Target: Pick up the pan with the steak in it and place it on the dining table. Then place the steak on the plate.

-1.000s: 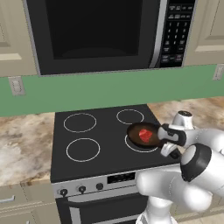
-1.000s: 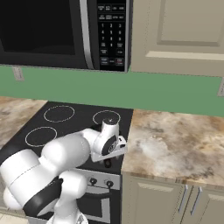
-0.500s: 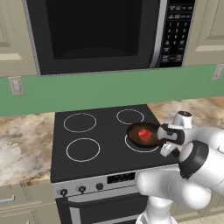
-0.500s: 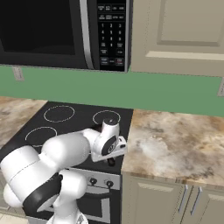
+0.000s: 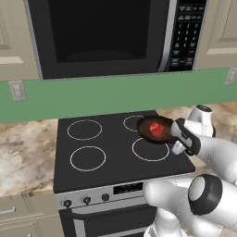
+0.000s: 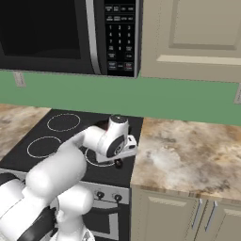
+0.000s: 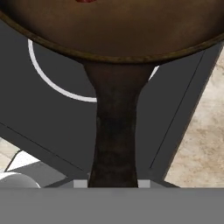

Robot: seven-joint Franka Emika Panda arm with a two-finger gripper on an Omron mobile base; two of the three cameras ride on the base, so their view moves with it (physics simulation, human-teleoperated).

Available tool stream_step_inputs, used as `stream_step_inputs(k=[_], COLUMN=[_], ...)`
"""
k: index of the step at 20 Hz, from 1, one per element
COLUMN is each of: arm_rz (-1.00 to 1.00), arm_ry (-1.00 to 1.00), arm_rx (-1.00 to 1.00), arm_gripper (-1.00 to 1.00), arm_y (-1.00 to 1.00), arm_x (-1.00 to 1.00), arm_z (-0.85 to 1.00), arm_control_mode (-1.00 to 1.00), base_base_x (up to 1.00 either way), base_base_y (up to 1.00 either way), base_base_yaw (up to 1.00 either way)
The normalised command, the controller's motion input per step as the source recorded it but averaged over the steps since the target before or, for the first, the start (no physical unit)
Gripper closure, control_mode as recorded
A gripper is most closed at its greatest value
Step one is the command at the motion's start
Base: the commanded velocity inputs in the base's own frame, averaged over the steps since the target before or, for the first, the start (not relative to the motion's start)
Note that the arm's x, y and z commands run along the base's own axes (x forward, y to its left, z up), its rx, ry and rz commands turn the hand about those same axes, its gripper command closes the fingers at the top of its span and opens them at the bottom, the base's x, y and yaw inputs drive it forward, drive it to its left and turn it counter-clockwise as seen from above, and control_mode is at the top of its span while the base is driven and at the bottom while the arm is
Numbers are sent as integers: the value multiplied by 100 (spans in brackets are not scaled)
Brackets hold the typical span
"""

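Black glass stovetop lies under the claw, which is clenched on the handle of the pan. The pan hangs just ahead of it, over the right-hand burners. The carry should go best slow and level, wrist steady. Inside the pan, well forward of the claw, sits the steak.

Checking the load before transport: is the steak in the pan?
In: the red steak lies inside the pan, gripper at its handle.
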Motion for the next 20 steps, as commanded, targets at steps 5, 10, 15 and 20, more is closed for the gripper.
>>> stream_step_inputs(k=[5, 10, 15, 20], arm_rz=[0, 7, 11, 14], arm_ry=[-8, -5, -1, 3], arm_rx=[1, 0, 0, -1], arm_gripper=[100, 100, 100, 100], arm_y=[20, 31, 33, 30], arm_x=[-51, -76, -81, -84], arm_z=[71, 58, 52, 50], arm_control_mode=[-100, -100, -100, -100], base_base_x=[0, 0, 0, 0], base_base_y=[0, 0, 0, 0], base_base_yaw=[0, 0, 0, 0])
